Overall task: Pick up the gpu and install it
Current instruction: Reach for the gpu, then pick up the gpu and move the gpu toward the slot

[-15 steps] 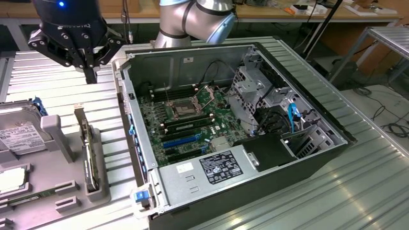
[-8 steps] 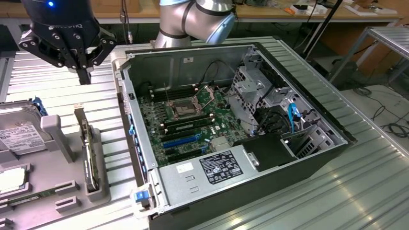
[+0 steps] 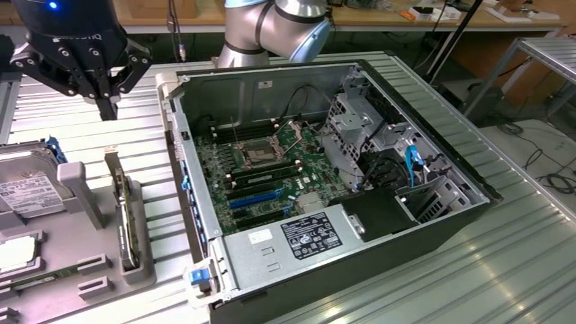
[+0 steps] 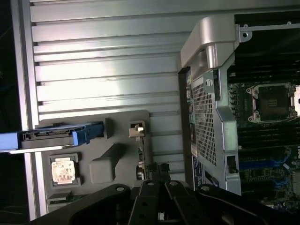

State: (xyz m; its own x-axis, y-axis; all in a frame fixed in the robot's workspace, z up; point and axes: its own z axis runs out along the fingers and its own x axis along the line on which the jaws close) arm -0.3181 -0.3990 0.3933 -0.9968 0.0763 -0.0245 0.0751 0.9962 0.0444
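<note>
While the gpu (image 3: 127,223) stands on its long edge in a slot of the grey holder tray (image 3: 101,287), nothing is touching it. The card sits on the exterior view's left of the open computer case (image 3: 405,250), near the case's perforated rear wall and running roughly parallel to it.

The tray lies flat on the ribbed metal desk (image 3: 504,270), just beside the case, with a narrow strip of desk between them. Farther from the case on the same tray are a boxy silver hard drive (image 3: 27,185) with a white label, held in a blue-edged carrier, and a narrow green memory stick (image 3: 45,277) lying flat at the tray's near end.

The jaws are closed on nothing, their tips pinched together and pointing down. They hang above the desk on the exterior view's left of the case's far corner, roughly over the far end of the gpu and well clear of its upper edge. The silver arm (image 3: 270,27) rises behind the case.

Inside the case the green motherboard (image 3: 270,162) lies exposed — its processor socket (image 3: 255,154) sits toward the far side and its blue expansion slots (image 3: 256,198) toward the near side, next to the labelled power supply (image 3: 297,236).
</note>
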